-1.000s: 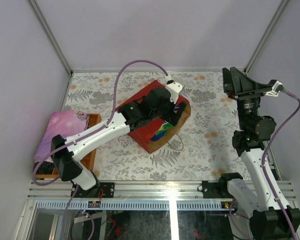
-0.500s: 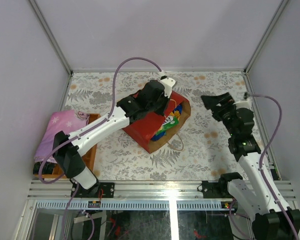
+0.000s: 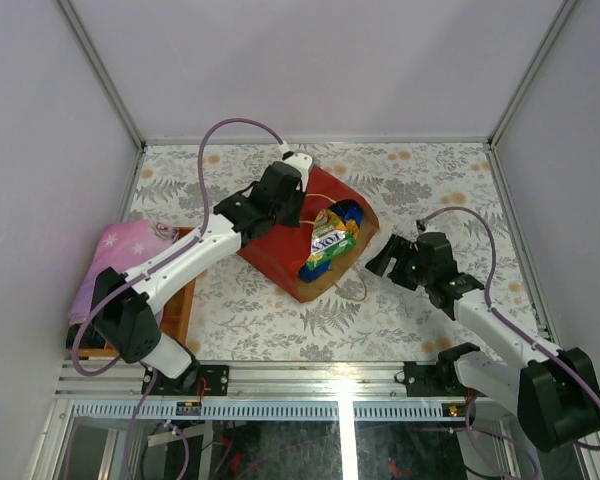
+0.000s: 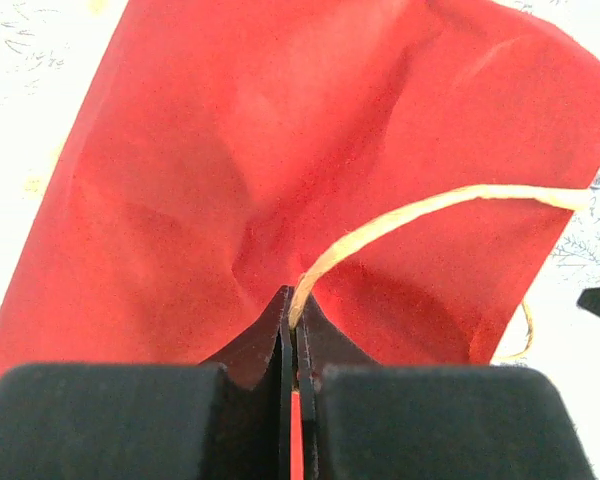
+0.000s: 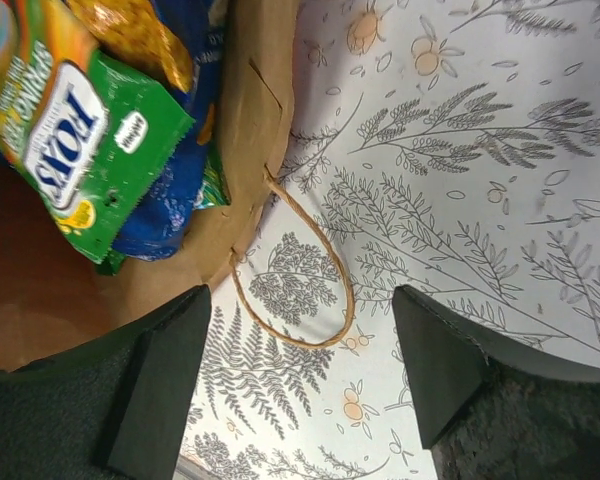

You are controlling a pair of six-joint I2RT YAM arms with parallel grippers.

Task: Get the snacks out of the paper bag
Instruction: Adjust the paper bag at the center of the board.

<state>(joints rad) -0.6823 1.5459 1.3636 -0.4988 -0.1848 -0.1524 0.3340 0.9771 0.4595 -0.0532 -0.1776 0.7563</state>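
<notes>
My left end effector (image 4: 292,330) is pinched together on the string handle (image 4: 400,215) at the far lip of the paper bag (image 3: 270,255), which lies on its side mid-desk with its mouth facing right. My right end effector (image 5: 300,300) hangs low at that mouth, fingers apart, with the loose handle loop (image 5: 346,290) lying on the desk (image 5: 480,150) between them. The snacks sit just inside the brown opening: a green packet (image 5: 80,140) on top of a blue chip bag (image 5: 175,190). I judge the best move is to hold the lip up steadily with the left, shift the right further left past the loop, and close on the green packet's near edge, not on paper or string.
</notes>
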